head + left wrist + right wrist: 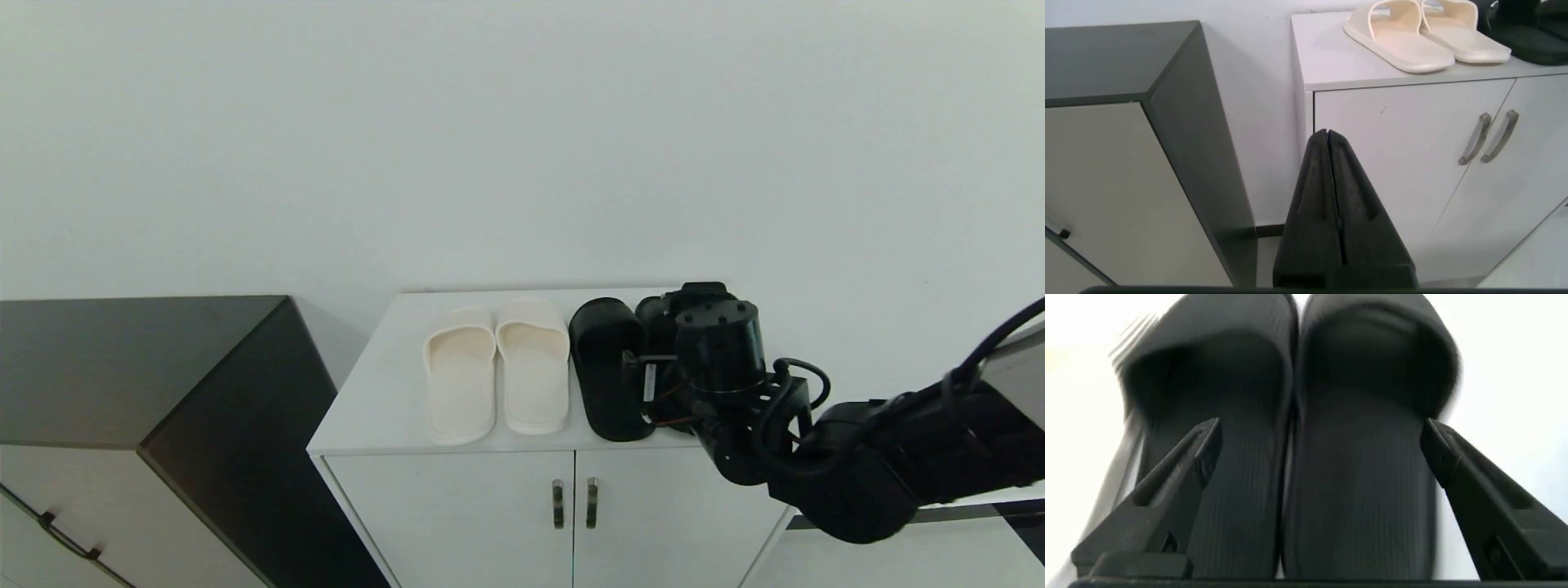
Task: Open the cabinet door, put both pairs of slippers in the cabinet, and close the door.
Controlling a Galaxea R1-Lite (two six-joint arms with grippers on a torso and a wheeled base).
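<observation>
Dark unit point(147, 367): stands to the left of the white cabinet and apart from it. It is not one of the task's things.
Left gripper point(1328, 139): jaws pressed shut with nothing between them. It sits low, off the cabinet's left front corner, facing the doors.
Cabinet point(375, 392): white, with both doors closed. The door handles point(575, 503) are upright bars, side by side at the middle seam.
Cream slippers point(495, 371): a pair lying side by side and touching, on the cabinet top left of centre.
Black slippers point(606, 367): a pair just beside the cream pair, on its right. The outer one is mostly hidden behind the arm in the head view.
Right gripper point(1321, 433): jaws spread wide, one finger outside each outer edge of the black pair. It does not straddle both slippers and has not closed on them.
Step in hand (judgement): taking the black pair as one bundle.
- Centre the jaws on the seam between the two slippers.
- Come down far enough for the fingers to catch the sole sides.
- Squeeze evenly so neither slipper slides out.
- A door is not yet open; the free left gripper looks best placed to open one.
Count: 1 white cabinet, 2 doors, 2 handles, 4 slippers (2 cream, 2 black), 2 grippers.
</observation>
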